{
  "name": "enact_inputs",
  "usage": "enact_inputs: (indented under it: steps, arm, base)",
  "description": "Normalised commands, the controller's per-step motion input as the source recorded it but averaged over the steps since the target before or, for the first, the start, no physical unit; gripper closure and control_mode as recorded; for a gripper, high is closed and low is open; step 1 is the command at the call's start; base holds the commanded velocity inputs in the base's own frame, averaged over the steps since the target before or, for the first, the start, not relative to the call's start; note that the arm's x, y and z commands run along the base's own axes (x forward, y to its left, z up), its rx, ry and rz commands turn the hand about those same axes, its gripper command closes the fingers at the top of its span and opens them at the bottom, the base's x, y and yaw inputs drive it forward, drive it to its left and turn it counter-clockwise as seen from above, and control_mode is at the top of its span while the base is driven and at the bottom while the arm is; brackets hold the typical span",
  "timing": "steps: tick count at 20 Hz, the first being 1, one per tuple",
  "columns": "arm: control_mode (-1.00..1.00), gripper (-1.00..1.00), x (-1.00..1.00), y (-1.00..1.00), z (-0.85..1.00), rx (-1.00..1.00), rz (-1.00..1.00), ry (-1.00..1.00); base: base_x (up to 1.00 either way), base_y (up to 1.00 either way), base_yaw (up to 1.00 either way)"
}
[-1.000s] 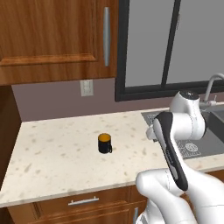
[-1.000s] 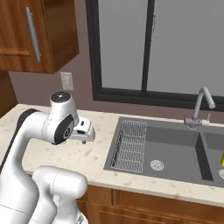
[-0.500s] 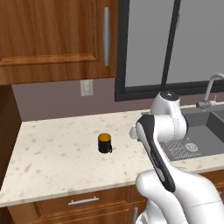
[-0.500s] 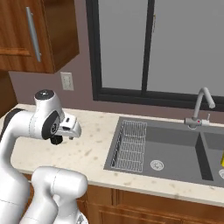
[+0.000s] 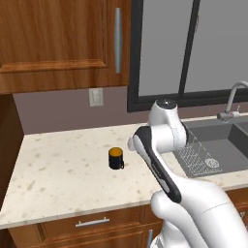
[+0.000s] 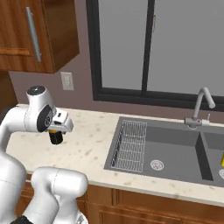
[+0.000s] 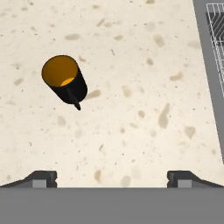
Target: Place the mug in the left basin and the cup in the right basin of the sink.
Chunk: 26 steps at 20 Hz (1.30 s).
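Observation:
The black mug (image 7: 65,82) with its orange inside stands upright on the beige counter, handle toward me. It sits up and to the left of my open gripper (image 7: 111,178), which hangs above the stone with nothing between the fingers. From the base, the mug (image 5: 116,158) stands left of my arm, and my hand (image 6: 61,122) hovers higher up, to the right of the mug (image 6: 55,138). The left basin (image 6: 175,146) holds the wire rack (image 6: 130,144). Beyond it lies the right basin (image 6: 213,151). A yellow sliver of the cup (image 6: 222,158) shows at the picture's edge; what it rests on I cannot tell.
The silver faucet (image 6: 200,107) rises behind the sink. A wood wall cabinet (image 5: 63,43) hangs over the counter, with a wall outlet (image 5: 95,97) below it and a dark-framed window (image 6: 153,48) beside it. The rack's edge (image 7: 216,26) shows at the hand view's top right.
My arm has swung left from beside the sink to over the counter, bringing the hand nearer the mug, but still to its right. The mug and the cup have not moved.

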Motion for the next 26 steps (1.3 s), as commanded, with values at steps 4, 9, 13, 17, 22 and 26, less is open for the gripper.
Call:
enact_inputs:
  steps: [4,9,13,17,22,26]
  arm:
    - [-1.0,-1.0,0.32,0.11,0.0,0.0,0.0,0.0]
    - [-1.0,-1.0,0.27,0.08,0.0,0.0,0.0,0.0]
    - [-1.0,-1.0,0.24,0.1,0.0,0.0,0.0,0.0]
    - [-1.0,-1.0,0.15,0.07,-0.1,0.0,0.0,0.0]
    - [-1.0,-1.0,0.2,0.08,-0.16,0.0,0.0,0.0]
    - [-1.0,-1.0,0.09,0.05,-0.28,0.0,0.0,0.0]
  base:
    - [0.0,0.0,0.0]
    - [0.0,0.0,0.0]
    - [0.0,0.0,0.0]
    - [0.0,0.0,0.0]
    - [0.0,0.0,0.0]
    - [0.0,0.0,0.0]
